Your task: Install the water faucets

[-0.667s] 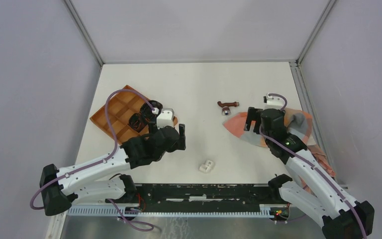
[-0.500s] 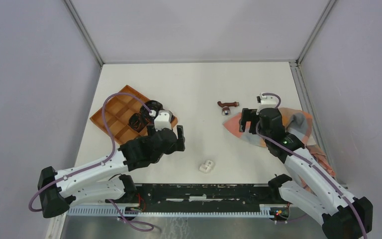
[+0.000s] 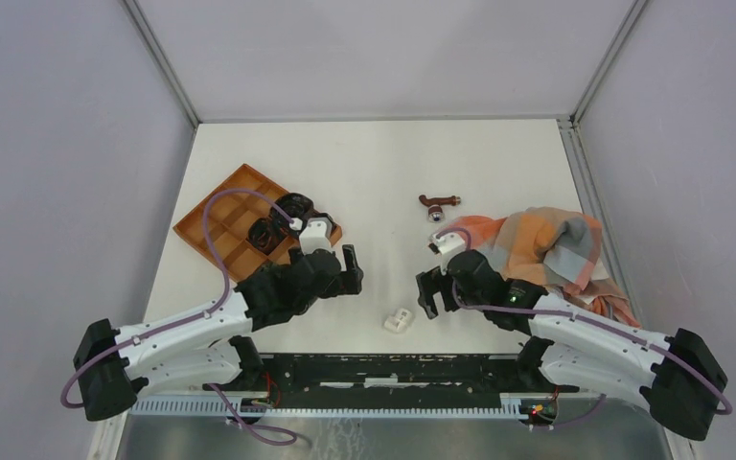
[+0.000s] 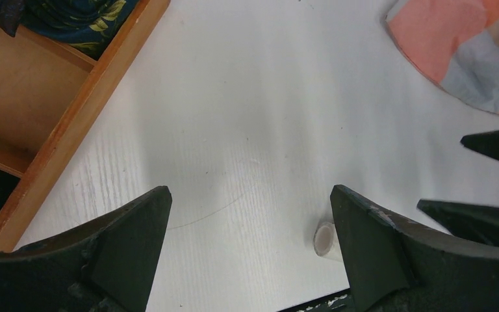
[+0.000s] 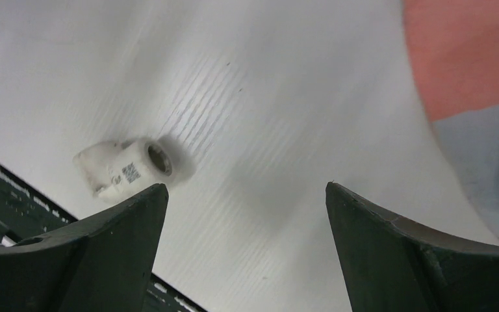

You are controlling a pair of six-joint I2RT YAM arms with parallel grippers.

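Note:
The water faucet (image 3: 438, 203), a small reddish-brown bent tap with a silvery knob, lies alone on the table at the back centre, untouched. A white elbow fitting (image 3: 400, 319) lies near the front edge. My left gripper (image 3: 337, 264) hovers open to the fitting's upper left; its wrist view shows the fitting (image 4: 325, 239) just beside the right finger (image 4: 370, 247). To the fitting's right, my right gripper (image 3: 436, 290) stands open and low, and the fitting (image 5: 127, 170) sits just beyond its left finger (image 5: 104, 240). Neither gripper (image 4: 250, 195) (image 5: 247, 188) holds anything.
An orange-brown compartment tray (image 3: 220, 213) with dark items in some cells sits at the left, its rim (image 4: 84, 110) close to my left gripper. An orange and grey checked cloth (image 3: 546, 244) lies bunched at the right. A black rail (image 3: 393, 369) runs along the near edge.
My right arm has swung left and nearer, from above the cloth to beside the white fitting. The left gripper has shifted slightly nearer. The faucet has not moved.

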